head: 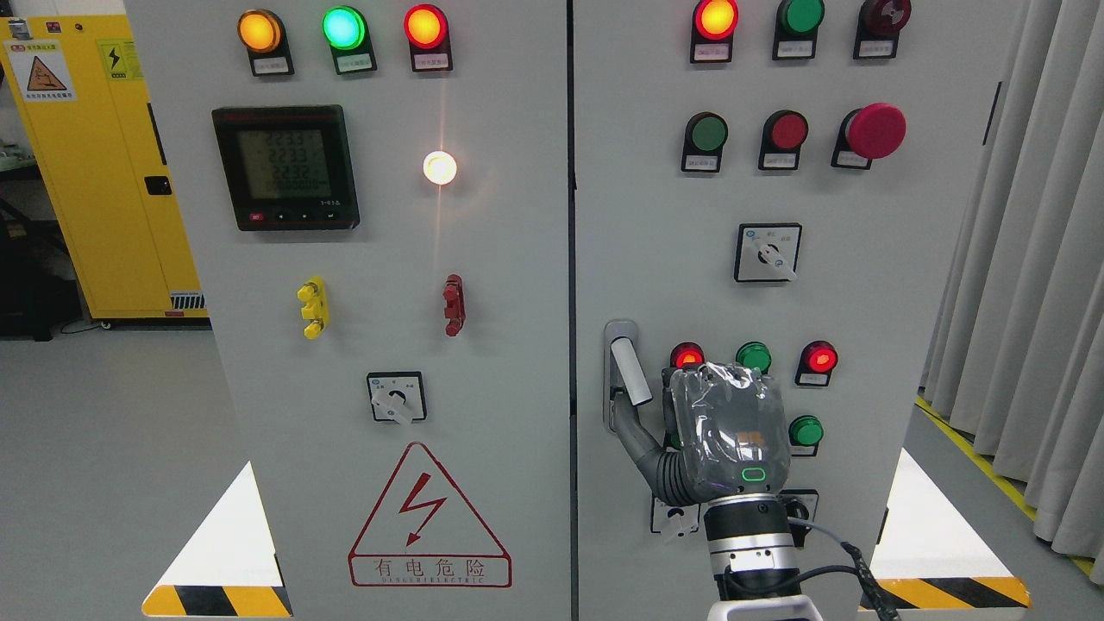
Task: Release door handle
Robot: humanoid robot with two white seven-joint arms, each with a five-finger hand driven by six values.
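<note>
A yellow cabinet stands at the left. Grey curtains hang at the right. A red-bordered warning triangle sits low on the left panel.

Cabinet front, two doors side by side, robot hand at the right door.

Left door carries a meter upper left, a row of three lamps above it, a rotary switch lower centre, and a warning triangle below that. Right door holds the door handle near its left edge, beside the seam. The right hand sits just right of the handle, thumb reaching toward the handle's lower end. A storage cabinet stands far left, behind; curtains hang at right.
</note>
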